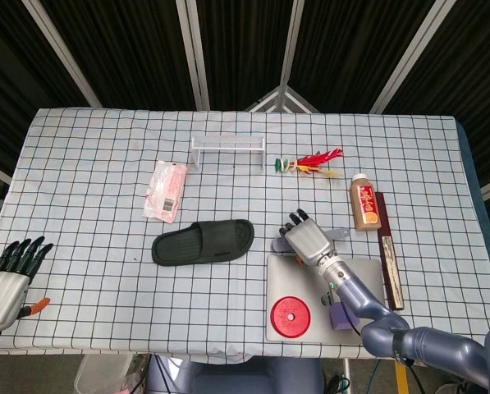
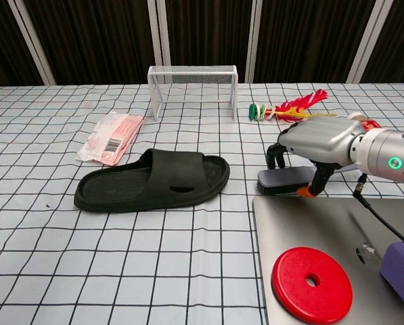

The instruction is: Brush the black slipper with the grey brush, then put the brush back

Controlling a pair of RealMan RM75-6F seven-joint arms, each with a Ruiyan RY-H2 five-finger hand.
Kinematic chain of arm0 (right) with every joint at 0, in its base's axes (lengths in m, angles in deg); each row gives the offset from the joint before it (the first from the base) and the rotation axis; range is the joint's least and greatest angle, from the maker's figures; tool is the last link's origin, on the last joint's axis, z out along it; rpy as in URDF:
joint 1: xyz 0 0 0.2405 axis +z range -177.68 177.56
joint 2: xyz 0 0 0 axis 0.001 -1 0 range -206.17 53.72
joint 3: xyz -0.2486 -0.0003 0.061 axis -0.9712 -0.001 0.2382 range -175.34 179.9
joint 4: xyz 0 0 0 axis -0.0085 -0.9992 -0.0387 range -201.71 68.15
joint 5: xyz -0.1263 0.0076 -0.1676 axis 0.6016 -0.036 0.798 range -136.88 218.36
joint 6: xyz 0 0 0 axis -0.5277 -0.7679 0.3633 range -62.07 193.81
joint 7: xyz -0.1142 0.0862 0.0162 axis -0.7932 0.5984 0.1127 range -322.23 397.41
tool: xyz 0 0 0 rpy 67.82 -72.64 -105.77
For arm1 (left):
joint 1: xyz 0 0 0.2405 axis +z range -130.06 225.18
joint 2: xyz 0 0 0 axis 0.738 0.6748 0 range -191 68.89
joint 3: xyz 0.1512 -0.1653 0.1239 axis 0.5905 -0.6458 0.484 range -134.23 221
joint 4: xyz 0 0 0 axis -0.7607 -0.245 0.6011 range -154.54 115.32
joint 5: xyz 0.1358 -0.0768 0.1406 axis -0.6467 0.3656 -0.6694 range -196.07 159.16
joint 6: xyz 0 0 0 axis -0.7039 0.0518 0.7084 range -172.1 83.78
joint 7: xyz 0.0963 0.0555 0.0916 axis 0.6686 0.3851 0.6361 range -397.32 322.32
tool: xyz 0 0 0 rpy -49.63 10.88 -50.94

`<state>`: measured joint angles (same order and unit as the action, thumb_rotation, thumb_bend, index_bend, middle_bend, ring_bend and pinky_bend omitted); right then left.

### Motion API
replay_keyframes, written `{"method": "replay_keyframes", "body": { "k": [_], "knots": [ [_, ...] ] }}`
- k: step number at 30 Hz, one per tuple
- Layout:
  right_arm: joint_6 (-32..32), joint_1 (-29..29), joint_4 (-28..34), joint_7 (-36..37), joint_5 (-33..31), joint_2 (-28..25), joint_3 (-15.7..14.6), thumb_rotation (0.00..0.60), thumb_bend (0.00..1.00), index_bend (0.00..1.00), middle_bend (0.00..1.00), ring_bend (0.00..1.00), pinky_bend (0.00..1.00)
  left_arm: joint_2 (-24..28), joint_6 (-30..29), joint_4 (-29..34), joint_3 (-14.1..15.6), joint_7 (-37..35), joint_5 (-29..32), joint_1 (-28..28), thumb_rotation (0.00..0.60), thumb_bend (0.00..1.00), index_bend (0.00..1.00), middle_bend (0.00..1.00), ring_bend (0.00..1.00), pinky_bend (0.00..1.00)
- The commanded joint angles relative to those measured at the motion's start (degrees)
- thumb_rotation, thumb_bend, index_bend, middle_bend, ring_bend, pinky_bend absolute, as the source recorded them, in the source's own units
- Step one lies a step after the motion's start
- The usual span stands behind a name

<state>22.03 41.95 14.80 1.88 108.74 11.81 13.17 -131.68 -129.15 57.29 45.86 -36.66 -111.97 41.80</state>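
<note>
Where curled: right hand (image 2: 315, 147) over grey brush (image 2: 281, 181)

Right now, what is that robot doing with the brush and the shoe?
The robot's right hand is down over the grey brush, which lies on the checked table just beyond the grey tray. Its fingers curl around the brush, but the brush looks not yet lifted. The black slipper lies to the left, untouched, so no brushing has begun. The left hand waits at the table's near left corner, holding nothing.
</note>
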Motion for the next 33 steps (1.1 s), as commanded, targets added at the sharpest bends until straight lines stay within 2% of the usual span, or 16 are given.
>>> {"method": "replay_keyframes", "body": {
  "k": [1, 18, 24, 26, 28, 33],
  "knots": [
    [-0.81, 0.24, -0.68, 0.35, 0.82, 0.66, -0.46, 0.600, 0.34, 0.40, 0.40, 0.19, 0.16, 0.18, -0.38, 0.29, 0.10, -0.16, -0.24, 0.13, 0.600, 0.04, 0.00, 0.00, 0.00, 0.00],
    [-5.65, 0.91, -4.56, 1.60, 4.81, 3.74, -2.48, 0.600, 0.34, 0.55, 0.53, 0.32, 0.31, 0.76, 0.41, 0.74, 0.70, -0.82, -0.62, -0.26, 0.600, 0.04, 0.00, 0.00, 0.00, 0.00],
    [-7.92, 0.95, -5.58, 4.30, 8.09, 4.23, -3.13, 0.600, 0.47, 0.60, 0.58, 0.35, 0.34, 0.62, 0.64, 0.80, 1.11, -0.74, -1.23, -0.46, 0.600, 0.05, 0.00, 0.00, 0.00, 0.00],
    [-8.46, 0.93, -5.69, 4.61, 8.87, 4.21, -3.40, 0.600, 0.50, 0.62, 0.59, 0.35, 0.34, 0.55, 0.83, 0.80, 1.21, -0.62, -1.39, -0.58, 0.600, 0.14, 0.00, 0.00, 0.00, 0.00],
    [-9.27, 0.90, -5.58, 4.64, 9.73, 3.95, -3.58, 0.600, 0.52, 0.63, 0.60, 0.36, 0.34, 0.40, 1.55, 0.78, 1.55, -0.31, -1.81, -0.95, 0.600, 0.32, 0.00, 0.00, 0.00, 0.00],
    [-10.47, 0.92, -4.08, 3.89, 10.14, 2.83, -3.24, 0.600, 0.52, 0.63, 0.60, 0.36, 0.34, -0.49, 5.15, 0.57, 3.15, 1.50, -5.22, -3.61, 0.600, 0.42, 0.00, 0.00, 0.00, 0.00]
  ]
}}
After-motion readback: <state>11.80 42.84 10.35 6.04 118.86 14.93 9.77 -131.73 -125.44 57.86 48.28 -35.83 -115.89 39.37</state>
